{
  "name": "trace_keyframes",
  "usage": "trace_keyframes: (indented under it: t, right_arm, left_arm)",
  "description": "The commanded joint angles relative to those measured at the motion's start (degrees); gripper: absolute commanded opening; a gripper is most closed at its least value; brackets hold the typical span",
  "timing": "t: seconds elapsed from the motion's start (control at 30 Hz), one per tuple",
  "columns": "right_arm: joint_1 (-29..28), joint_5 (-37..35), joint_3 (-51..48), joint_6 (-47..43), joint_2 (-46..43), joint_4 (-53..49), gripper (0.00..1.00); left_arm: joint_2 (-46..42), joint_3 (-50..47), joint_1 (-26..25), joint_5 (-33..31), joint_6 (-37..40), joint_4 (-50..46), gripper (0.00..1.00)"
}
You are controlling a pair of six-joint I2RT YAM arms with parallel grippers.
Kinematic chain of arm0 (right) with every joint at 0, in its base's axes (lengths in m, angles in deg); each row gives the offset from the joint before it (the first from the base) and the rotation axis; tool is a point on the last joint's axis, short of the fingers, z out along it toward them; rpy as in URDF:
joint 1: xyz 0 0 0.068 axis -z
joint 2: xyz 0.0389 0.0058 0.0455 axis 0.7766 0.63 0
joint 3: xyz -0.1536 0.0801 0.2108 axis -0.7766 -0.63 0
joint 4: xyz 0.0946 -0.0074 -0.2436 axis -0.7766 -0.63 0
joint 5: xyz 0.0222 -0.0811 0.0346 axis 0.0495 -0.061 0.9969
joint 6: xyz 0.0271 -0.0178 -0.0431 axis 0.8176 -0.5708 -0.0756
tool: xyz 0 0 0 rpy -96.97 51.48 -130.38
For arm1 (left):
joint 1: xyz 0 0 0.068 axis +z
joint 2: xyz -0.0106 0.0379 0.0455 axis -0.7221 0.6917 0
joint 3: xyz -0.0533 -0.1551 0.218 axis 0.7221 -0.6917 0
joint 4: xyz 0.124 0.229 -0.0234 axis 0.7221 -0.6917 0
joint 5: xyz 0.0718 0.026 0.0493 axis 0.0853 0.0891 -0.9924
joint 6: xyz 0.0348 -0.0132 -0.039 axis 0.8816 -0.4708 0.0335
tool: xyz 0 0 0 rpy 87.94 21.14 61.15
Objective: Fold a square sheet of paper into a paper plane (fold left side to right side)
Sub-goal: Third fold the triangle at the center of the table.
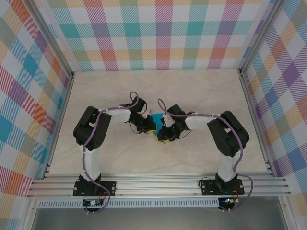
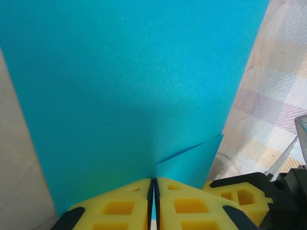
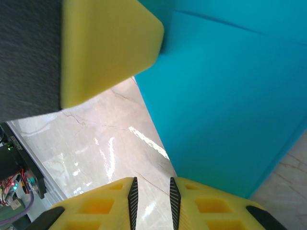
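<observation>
We see the blue sheet of paper (image 2: 134,86) at the middle of the tabletop (image 1: 192,91), where the left jaws and the right jaws meet. The left jaws are pressed together on one edge of the sheet, pinching it, and a layer's slanted edge shows just above them. The right jaws stand slightly apart beside the sheet's lower edge, with bare tabletop showing through the gap and nothing held.

marble tbl (image 1: 158,86), plaid walls (image 1: 163,28), alu frame (image 1: 158,184)
</observation>
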Motion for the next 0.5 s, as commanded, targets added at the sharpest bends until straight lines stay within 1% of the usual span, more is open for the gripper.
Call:
trace_keyframes:
  t: [0.0, 0.23, 0.47]
  right_arm:
    - [-0.13, -0.17, -2.15, 0.2, 0.0, -4.96, 0.24]
    - [-0.01, -1.29, -5.75, 0.18, -1.27, -6.41, 0.17]
    - [0.22, -3.72, -6.16, -0.72, -3.9, -9.8, 0.15]
  left_arm:
    - [4.51, -1.68, 0.17, -7.48, 1.07, -3.55, 0.12]
    - [4.56, -1.24, 0.1, -8.07, 1.41, -4.29, 0.12]
    - [4.71, -0.9, 0.14, -8.15, 1.61, -4.56, 0.12]
